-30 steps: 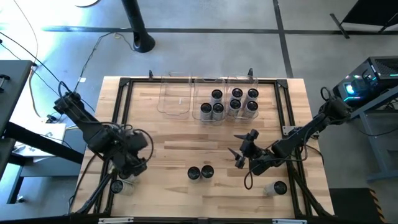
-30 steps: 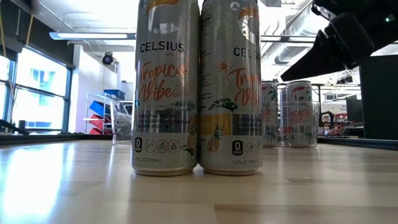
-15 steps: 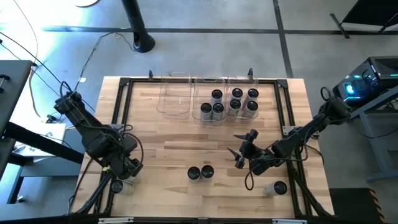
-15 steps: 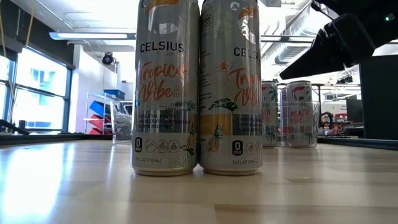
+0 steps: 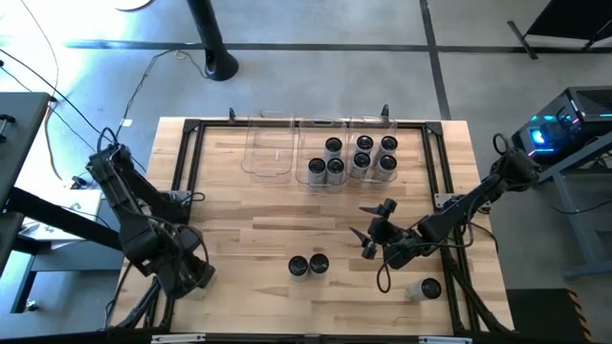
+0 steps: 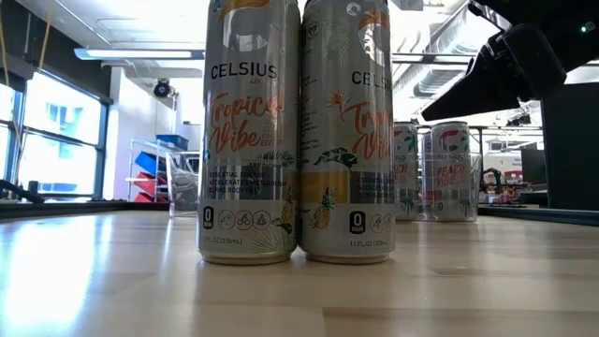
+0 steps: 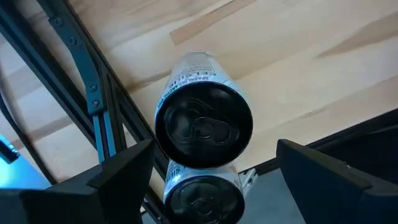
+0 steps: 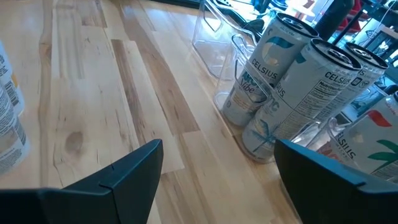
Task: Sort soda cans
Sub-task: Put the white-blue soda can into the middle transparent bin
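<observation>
Over the last second you swung the left end effector (image 5: 188, 275) a little closer to the table's (image 5: 268, 220) near left corner, so it now hovered over two cans (image 7: 203, 127) by the frame rail, fingers apart with nothing between them; I judged a pick was next. Both cans stood upright, long axes vertical, dark tops up. Your right end effector (image 5: 371, 232) had not moved, fingers spread and empty, right of the pair (image 5: 308, 265) standing at the near middle. Seven sorted cans stood in the far bins (image 5: 268, 158).
</observation>
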{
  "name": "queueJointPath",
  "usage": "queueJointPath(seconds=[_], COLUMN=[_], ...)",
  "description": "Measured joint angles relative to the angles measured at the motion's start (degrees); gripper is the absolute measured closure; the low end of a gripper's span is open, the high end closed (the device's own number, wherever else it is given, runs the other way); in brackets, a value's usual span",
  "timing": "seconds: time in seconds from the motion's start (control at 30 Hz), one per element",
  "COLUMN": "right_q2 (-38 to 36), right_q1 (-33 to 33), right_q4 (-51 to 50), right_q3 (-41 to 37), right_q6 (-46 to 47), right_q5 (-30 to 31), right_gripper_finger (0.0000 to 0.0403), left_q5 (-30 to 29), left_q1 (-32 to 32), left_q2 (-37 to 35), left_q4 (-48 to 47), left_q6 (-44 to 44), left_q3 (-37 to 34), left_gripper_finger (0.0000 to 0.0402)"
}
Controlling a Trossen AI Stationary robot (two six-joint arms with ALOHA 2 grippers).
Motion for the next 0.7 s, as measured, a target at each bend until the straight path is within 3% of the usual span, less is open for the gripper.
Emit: queueJointPath(seconds=[0.43,0.57,0.7], right_q2=[0.0,0.0,0.0], right_q1=[0.0,0.0,0.0], right_q4=[0.0,0.0,0.0], right_q3=[0.0,0.0,0.0], right_q6=[-0.3,0.0,1.2], right_q5=[0.0,0.0,-0.2], right_gripper_finger=[0.01,0.01,0.01], left_q5=[2.7,0.6,2.4], left_q1=[0.8,1.9,3.0], left_q2=[2.4,2.0,1.1], left_q4=[0.5,1.2,2.2], left_q6=[4.2,6.5,9.3], left_q3=[-4.3,-5.5,-7.6], left_gripper_finger=[0.0073,0.0084,0.0106])
